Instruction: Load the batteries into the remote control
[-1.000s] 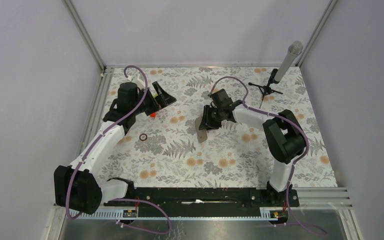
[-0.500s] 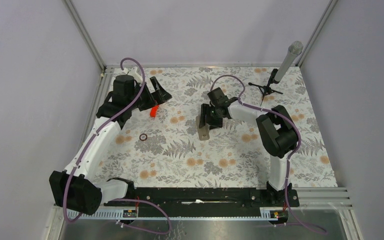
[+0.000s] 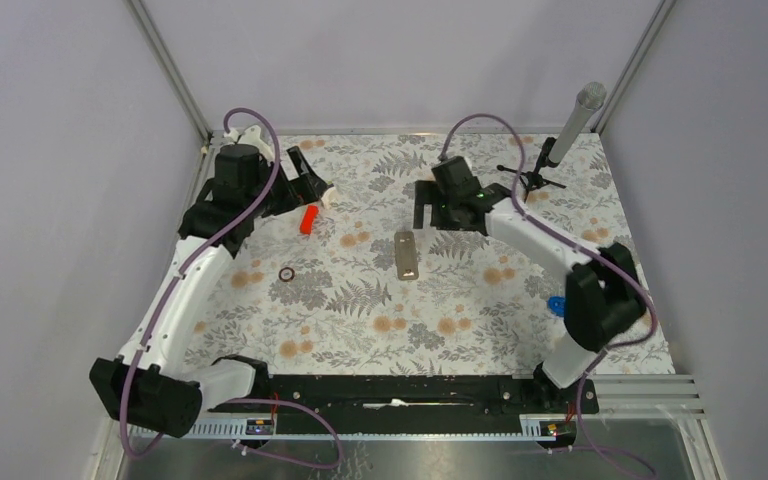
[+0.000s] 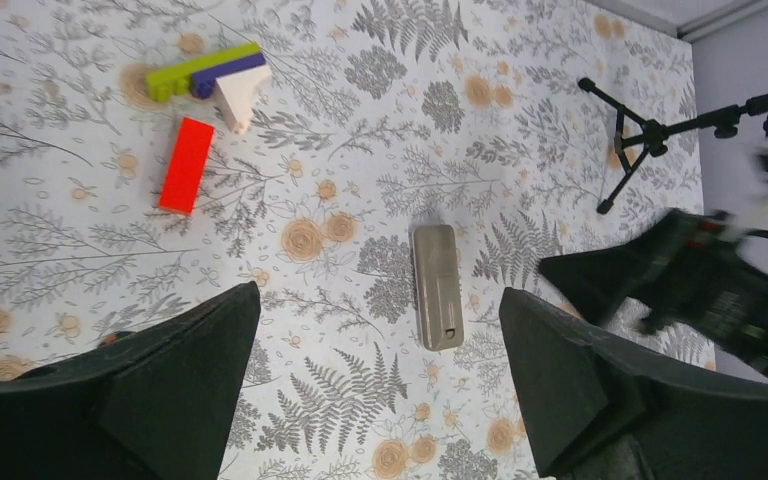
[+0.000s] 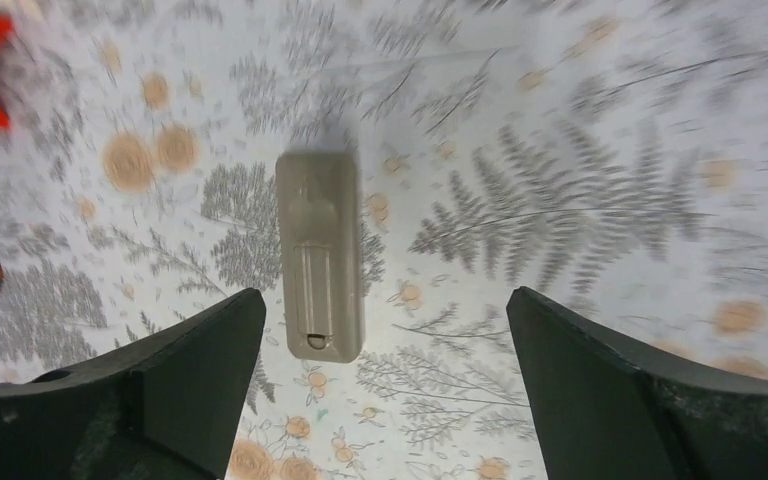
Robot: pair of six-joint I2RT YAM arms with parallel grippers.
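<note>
The right gripper (image 3: 447,207) has let go of the remote control (image 3: 405,254) and is hanging beyond it with jaws wide, leaving it lying back-up in the middle of the worktop (image 3: 480,330), free for loading. The right wrist view is showing what the top view is not: a seemingly closed battery cover (image 5: 318,290). The left gripper (image 4: 377,295) is also gaping, empty.

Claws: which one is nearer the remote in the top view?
The right claw, open just past the remote; the left claw, also open, is farther off near the red block.

Remote control (image 3: 405,254) — red block (image 3: 307,219) well apart
</note>
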